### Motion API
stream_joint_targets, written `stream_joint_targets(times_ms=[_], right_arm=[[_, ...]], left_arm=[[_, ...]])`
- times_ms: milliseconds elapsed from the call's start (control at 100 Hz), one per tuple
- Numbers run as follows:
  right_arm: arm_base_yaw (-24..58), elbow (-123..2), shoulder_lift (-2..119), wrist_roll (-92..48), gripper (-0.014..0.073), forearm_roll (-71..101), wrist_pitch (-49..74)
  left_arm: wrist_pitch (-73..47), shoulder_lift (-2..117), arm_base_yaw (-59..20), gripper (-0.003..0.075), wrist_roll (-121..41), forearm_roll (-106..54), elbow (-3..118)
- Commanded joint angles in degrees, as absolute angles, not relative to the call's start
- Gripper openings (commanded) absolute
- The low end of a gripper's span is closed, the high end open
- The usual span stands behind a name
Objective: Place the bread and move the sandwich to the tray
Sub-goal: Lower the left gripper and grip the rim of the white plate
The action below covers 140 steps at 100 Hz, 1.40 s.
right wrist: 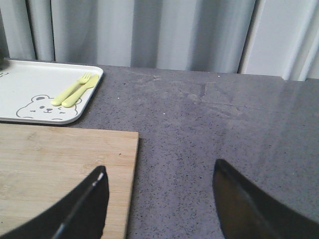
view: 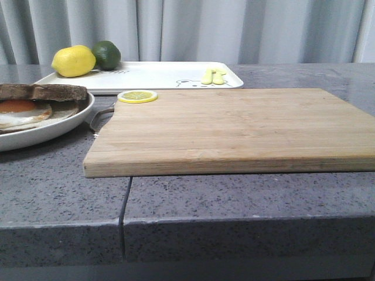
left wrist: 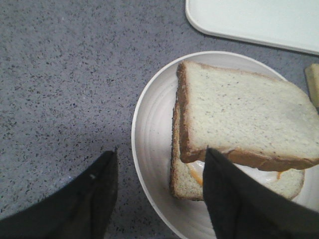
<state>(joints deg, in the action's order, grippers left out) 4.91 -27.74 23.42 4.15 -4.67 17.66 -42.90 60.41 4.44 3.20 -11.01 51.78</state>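
The bread (left wrist: 244, 117) tops the sandwich (left wrist: 234, 169); both your left gripper (left wrist: 159, 199) and right gripper (right wrist: 159, 199) gape empty. Next, carry it to the tray (view: 170, 75).

Before me, a wooden cutting board (view: 228, 129) on the grey counter (view: 58, 193), a lemon slice (view: 137, 96) at its corner; beyond, a lemon (view: 73, 61) and avocado (view: 107, 54).

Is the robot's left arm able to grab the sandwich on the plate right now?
Probably yes. In the left wrist view the left gripper hangs open right above the sandwich on the white plate, with one jaw overlapping the top bread and nothing between them.
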Motion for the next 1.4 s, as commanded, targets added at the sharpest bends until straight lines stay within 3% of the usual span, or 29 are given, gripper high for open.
stream_joint_targets(times_ms=[0,460,1390], right_arm=[[4.6,-29.3,23.7,4.4,0.0456,-5.5,12.9],[4.6,-29.3,23.7,4.4,0.0456,-5.5,12.9],[4.6,-29.3,23.7,4.4,0.0456,-5.5,12.9]], left_arm=[[-41.3,63.4,4.7,0.0351,3.5,-11.6,55.3],[-41.2,74.1,4.7,0.0351,3.5,-11.4,57.9],[-41.1,83.2,4.7,0.0351,3.5,-11.4,57.9]])
